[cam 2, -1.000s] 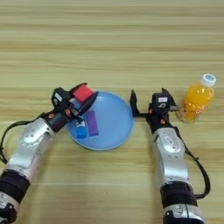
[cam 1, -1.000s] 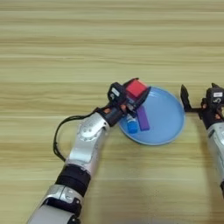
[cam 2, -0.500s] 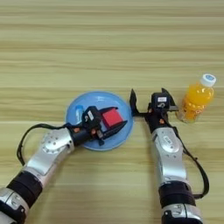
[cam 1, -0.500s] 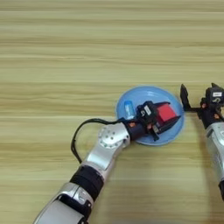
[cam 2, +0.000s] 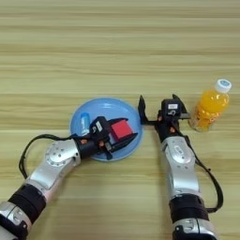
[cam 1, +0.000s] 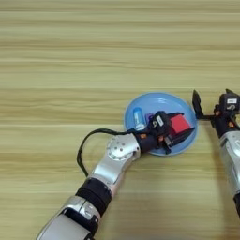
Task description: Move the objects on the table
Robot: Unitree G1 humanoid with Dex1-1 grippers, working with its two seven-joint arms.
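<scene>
My left gripper (cam 1: 184,126) reaches over the round light-blue plate (cam 1: 161,99) and is shut on the red cube (cam 1: 178,124), held over the plate's right half. The blue tube (cam 1: 138,117) with its white end lies on the plate's left part. Only a sliver of the purple bar (cam 1: 149,116) shows beside the tube; the gripper's body hides the remainder. My right gripper (cam 2: 157,99) is parked just right of the plate, open, with nothing between its fingers.
An orange juice bottle (cam 2: 210,105) with a white cap stands right of the right gripper. The left arm's black cable (cam 1: 84,145) loops over the table (cam 1: 70,56) left of the plate.
My left gripper has carried the red cube from the plate's left rim across to its right half. The blue tube still lies in the same place on the plate. The right arm has stayed put.
</scene>
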